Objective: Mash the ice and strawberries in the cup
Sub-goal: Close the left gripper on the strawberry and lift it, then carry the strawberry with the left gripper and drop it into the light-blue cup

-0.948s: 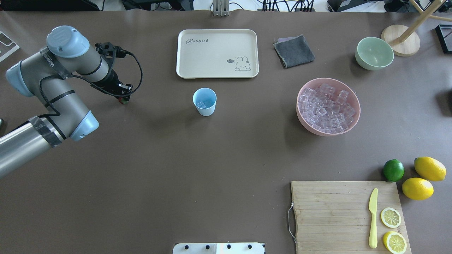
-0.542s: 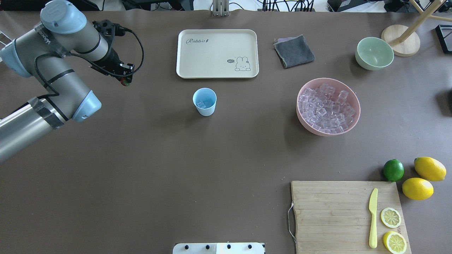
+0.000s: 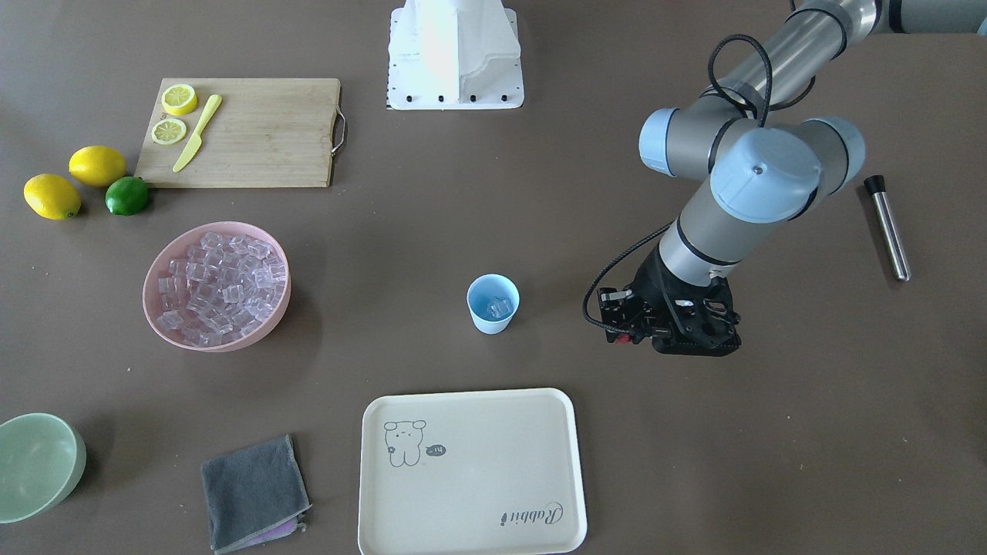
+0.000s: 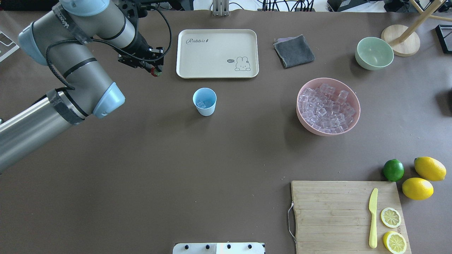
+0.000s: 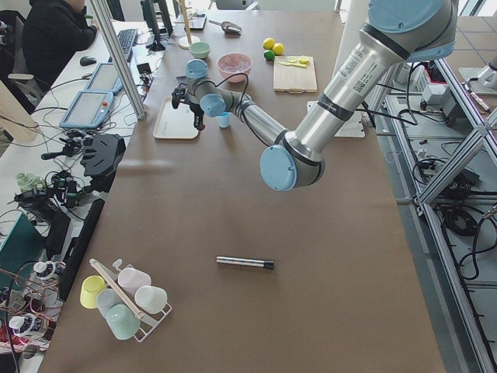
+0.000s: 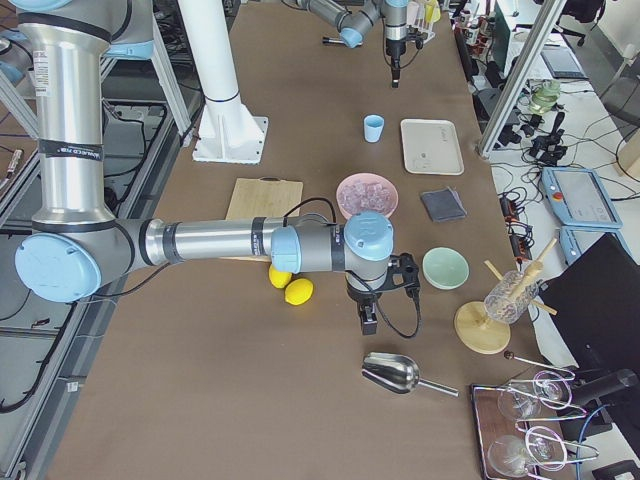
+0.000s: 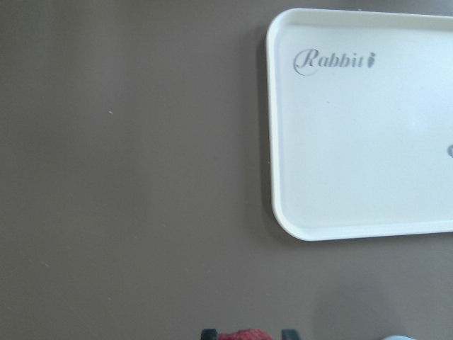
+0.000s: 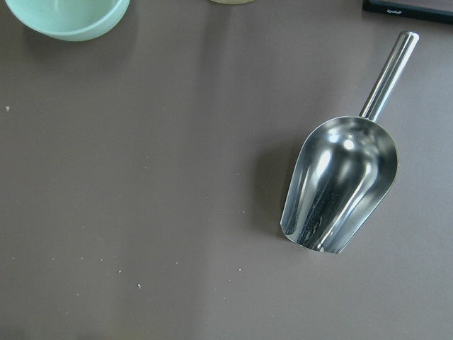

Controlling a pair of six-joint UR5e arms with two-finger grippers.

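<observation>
The light-blue cup [image 4: 204,101] stands upright mid-table, just in front of the tray, with a few ice cubes [image 4: 201,104] in its bottom; it also shows in the front view [image 3: 493,304]. More ice [image 4: 328,106] fills the pink bowl [image 4: 304,121]. My left gripper [image 4: 155,70] is shut on the small red strawberry [image 4: 154,73] and holds it above the table, left of the tray and behind-left of the cup. The left wrist view shows the strawberry [image 7: 244,334] between the fingertips. My right gripper [image 6: 368,322] shows only in the right side view, above a steel scoop; I cannot tell if it is open.
A cream tray [image 4: 217,53], a grey cloth [image 4: 293,51] and a pale-green bowl [image 4: 374,53] lie along the far side. A cutting board [image 4: 332,211] with a knife and lemon slices, a lime and two lemons sit near right. A steel rod [image 3: 887,227] lies at the far left. The scoop [image 8: 340,184] is under the right wrist.
My left arm has lifted and swung to the right with the strawberry, from the far-left table area to just left of the tray. The cup and bowls have not moved.
</observation>
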